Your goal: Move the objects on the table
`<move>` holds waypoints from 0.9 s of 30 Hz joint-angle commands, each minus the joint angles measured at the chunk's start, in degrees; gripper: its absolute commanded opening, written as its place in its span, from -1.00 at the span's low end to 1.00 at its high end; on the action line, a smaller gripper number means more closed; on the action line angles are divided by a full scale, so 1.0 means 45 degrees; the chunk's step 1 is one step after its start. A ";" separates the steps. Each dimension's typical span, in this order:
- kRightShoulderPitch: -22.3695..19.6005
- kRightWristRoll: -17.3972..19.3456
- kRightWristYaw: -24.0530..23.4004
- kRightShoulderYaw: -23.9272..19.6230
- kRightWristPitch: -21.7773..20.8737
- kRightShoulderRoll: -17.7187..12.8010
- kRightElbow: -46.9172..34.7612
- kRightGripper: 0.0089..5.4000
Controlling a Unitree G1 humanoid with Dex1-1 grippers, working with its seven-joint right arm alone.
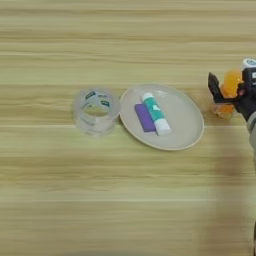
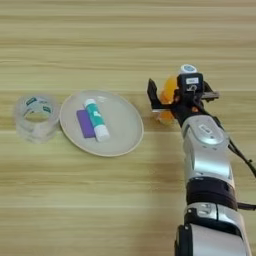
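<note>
1. At the right of the frame, the right gripper (image 2: 167,100) has its two black fingers closed around the orange juice bottle (image 2: 170,95); the bottle's white cap (image 2: 188,68) points toward the upper right.
2. The teal-and-white glue stick (image 1: 155,113) lies on the beige plate (image 1: 187,125) at centre frame, touching a purple block (image 1: 144,117) on its left.
3. A clear roll of tape (image 1: 96,111) stands just left of the plate on the wooden counter (image 1: 100,200).
4. The silver forearm (image 2: 207,155) enters from the lower right.
</note>
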 commanded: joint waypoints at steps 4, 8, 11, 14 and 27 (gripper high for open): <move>-0.0765 0.0082 -0.0247 -0.0144 -0.0069 -0.0480 -0.0706 0.99; -0.0766 0.0102 -0.0367 -0.0234 -0.0007 -0.0514 -0.0785 0.99; -0.0764 0.0132 -0.0423 -0.0245 0.0023 -0.0502 -0.0871 0.99; -0.0846 0.0134 -0.0477 -0.0281 -0.0044 -0.0519 -0.0625 0.99; -0.1071 0.0253 -0.0983 -0.0687 0.0182 -0.0639 -0.0078 0.99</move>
